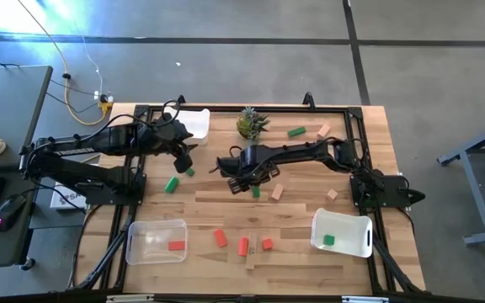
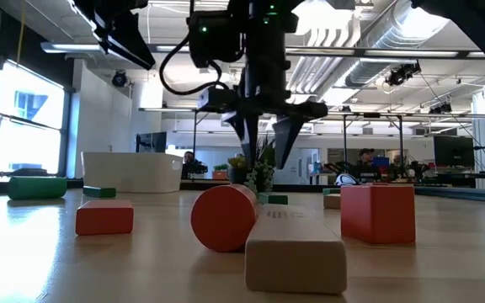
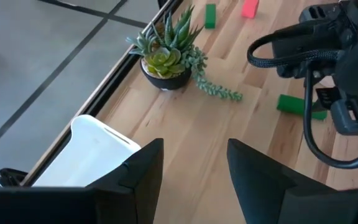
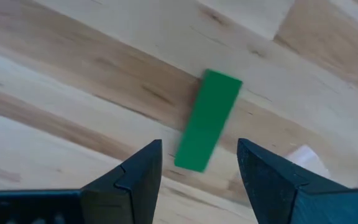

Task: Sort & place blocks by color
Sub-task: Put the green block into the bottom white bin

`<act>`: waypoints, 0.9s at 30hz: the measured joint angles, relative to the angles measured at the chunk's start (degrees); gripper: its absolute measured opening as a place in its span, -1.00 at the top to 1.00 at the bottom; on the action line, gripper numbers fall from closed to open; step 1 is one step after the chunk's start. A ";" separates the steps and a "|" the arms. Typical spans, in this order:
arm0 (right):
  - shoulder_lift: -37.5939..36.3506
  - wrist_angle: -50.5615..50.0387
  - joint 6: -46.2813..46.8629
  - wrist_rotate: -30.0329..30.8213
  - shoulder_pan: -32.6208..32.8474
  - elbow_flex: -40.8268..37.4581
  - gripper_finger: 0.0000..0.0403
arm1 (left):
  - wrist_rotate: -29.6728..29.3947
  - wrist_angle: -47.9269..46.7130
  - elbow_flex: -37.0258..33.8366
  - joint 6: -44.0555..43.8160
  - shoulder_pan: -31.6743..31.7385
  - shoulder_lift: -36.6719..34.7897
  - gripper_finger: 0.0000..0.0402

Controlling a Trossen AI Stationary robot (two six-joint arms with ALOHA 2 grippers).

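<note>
The right gripper (image 4: 197, 168) hangs open and empty just above a green block (image 4: 207, 120) lying flat near the middle of the table (image 1: 369, 151). The left gripper (image 3: 191, 165), also open and empty, hovers toward the far left edge, near the white bin (image 3: 89, 152) and potted plant (image 3: 166, 53).

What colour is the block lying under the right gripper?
Green; the block shows best in the right wrist view, between the open right gripper fingers.

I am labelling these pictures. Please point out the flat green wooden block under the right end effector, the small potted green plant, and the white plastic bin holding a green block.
flat green wooden block (image 4: 207, 119), right wrist view, middle of top face
small potted green plant (image 3: 165, 60), left wrist view, leaf rosette
white plastic bin (image 1: 356, 246), high view, bare floor
</note>
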 joint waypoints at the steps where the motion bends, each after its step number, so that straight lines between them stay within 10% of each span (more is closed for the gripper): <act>1: -0.01 0.55 0.32 0.08 0.00 -0.66 0.03 | 0.02 0.02 0.00 0.00 0.00 0.00 0.18; 17: -0.58 13.08 4.06 -2.20 0.17 -13.18 0.05 | 1.97 0.02 0.00 -0.44 -0.02 0.02 0.18; 27: -0.70 12.70 2.41 -2.99 0.24 -13.89 0.65 | 1.73 0.07 0.00 -0.04 0.00 0.02 0.18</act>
